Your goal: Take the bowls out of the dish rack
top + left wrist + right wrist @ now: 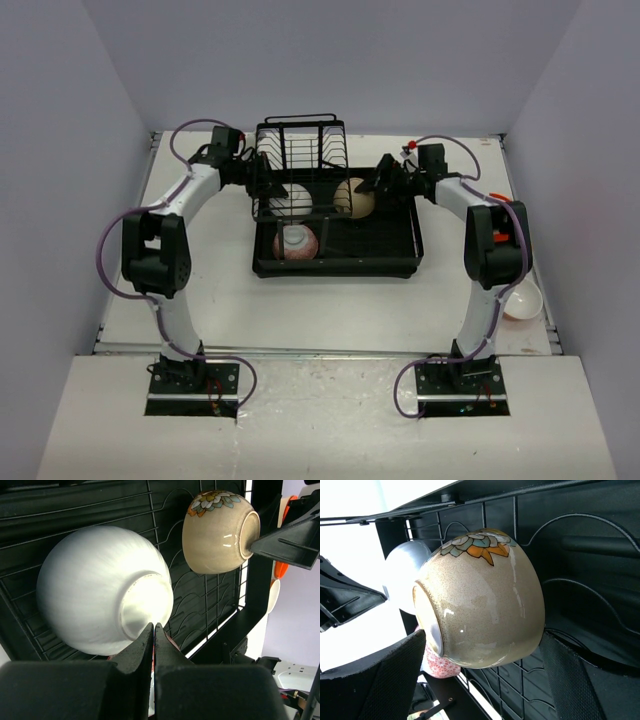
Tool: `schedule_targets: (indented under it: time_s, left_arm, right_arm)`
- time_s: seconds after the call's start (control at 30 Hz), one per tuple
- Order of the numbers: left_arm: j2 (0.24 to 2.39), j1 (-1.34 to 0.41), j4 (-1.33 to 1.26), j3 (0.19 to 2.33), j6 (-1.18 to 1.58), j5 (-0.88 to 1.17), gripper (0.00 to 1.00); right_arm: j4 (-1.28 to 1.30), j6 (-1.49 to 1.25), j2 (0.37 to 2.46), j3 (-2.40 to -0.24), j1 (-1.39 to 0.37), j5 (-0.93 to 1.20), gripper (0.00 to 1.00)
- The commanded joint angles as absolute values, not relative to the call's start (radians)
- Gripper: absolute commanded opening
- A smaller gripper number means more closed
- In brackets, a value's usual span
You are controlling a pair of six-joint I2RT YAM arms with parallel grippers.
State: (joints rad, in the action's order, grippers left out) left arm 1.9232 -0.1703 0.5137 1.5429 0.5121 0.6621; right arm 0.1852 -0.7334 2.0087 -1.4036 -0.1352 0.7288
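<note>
The black dish rack stands mid-table. A white bowl lies on its side in it, also in the left wrist view. A beige flower-painted bowl lies beside it. A pink patterned bowl sits in the rack's front part. My left gripper is shut and empty, its tip just below the white bowl's foot. My right gripper is open around the beige bowl, one finger at its foot and the other at its rim. The bowl still rests on the rack.
The rack's raised wire section stands at the back, over the left gripper's side. A white bowl sits on the table at the right, beside the right arm. Grey walls close in the table on three sides.
</note>
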Motion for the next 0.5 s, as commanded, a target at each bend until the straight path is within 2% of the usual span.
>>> schedule_targets:
  time_s: [0.0, 0.23, 0.47]
  left_arm:
    - [1.934, -0.175, 0.495, 1.592, 0.489, 0.698, 0.0]
    - [1.944, -0.176, 0.495, 1.585, 0.489, 0.698, 0.0]
    - [1.948, -0.176, 0.489, 1.589, 0.494, 0.701, 0.0]
  right_arm:
    - [0.023, -0.756, 1.898, -1.419, -0.137, 0.785, 0.91]
    - [0.057, -0.736, 1.847, -1.43, -0.138, 0.787, 0.91]
    - [0.031, -0.767, 1.891, -1.436, -0.138, 0.822, 0.91]
